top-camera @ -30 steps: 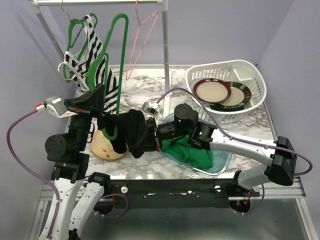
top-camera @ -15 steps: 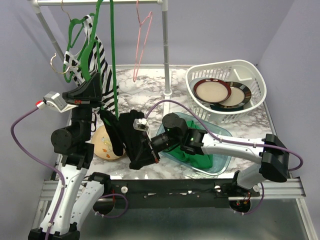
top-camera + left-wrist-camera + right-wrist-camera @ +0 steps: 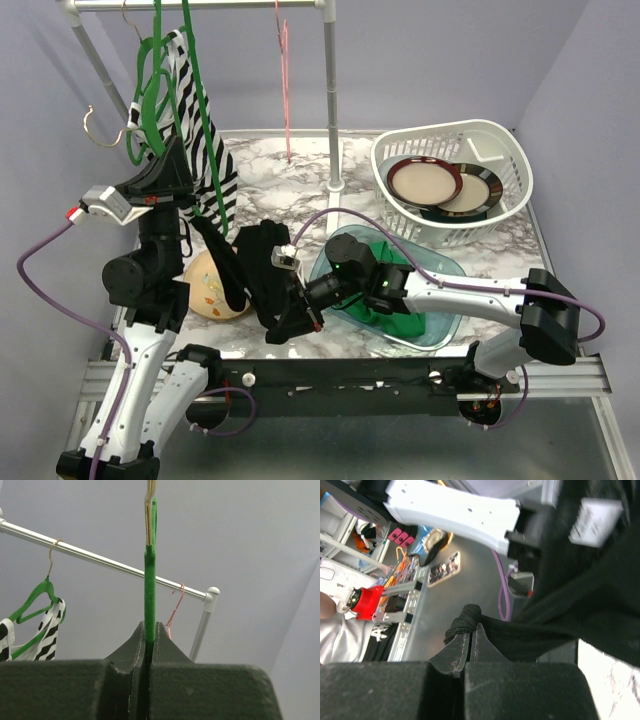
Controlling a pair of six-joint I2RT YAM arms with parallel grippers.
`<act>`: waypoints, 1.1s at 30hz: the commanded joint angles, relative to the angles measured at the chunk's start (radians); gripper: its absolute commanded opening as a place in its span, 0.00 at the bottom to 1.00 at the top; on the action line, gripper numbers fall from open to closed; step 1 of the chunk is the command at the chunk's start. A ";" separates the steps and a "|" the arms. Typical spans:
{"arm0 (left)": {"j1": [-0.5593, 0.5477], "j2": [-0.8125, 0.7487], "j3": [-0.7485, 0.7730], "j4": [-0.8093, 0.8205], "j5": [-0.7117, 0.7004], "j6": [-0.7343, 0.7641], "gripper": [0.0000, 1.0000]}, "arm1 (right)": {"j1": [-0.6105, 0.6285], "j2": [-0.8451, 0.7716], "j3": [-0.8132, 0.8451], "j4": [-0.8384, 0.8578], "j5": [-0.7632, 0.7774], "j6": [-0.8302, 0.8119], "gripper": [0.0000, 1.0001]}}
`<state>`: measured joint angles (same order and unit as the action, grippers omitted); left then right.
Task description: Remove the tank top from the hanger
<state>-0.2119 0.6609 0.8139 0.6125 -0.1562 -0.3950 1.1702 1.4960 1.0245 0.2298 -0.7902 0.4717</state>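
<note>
My left gripper is shut on a green hanger and holds it upright below the rail. In the left wrist view the hanger rises edge-on from between the closed jaws of that gripper. The black tank top hangs bunched below it, and one strap runs up toward the hanger's lower end. My right gripper is shut on a bunched fold of the tank top near the table's front edge. The right wrist view shows the closed gripper pinching that fold.
A second green hanger with a zebra-striped garment and a pink hanger hang on the rail. The rail post stands mid-table. A white basket holds plates. A clear bin holds green cloth. A beige bowl lies left.
</note>
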 commanded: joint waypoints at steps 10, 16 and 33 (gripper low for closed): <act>-0.004 0.043 0.077 0.061 -0.060 0.127 0.00 | 0.011 0.006 0.008 -0.027 0.048 0.001 0.01; -0.006 0.101 0.102 0.135 -0.105 0.209 0.00 | 0.011 0.064 -0.061 0.040 0.017 0.067 0.01; -0.004 0.111 0.254 -0.202 -0.042 0.147 0.00 | 0.062 0.000 0.103 -0.226 0.285 -0.053 0.01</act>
<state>-0.2119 0.8436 0.9649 0.6476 -0.2359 -0.1772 1.2251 1.5677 0.9825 0.1310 -0.6422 0.4988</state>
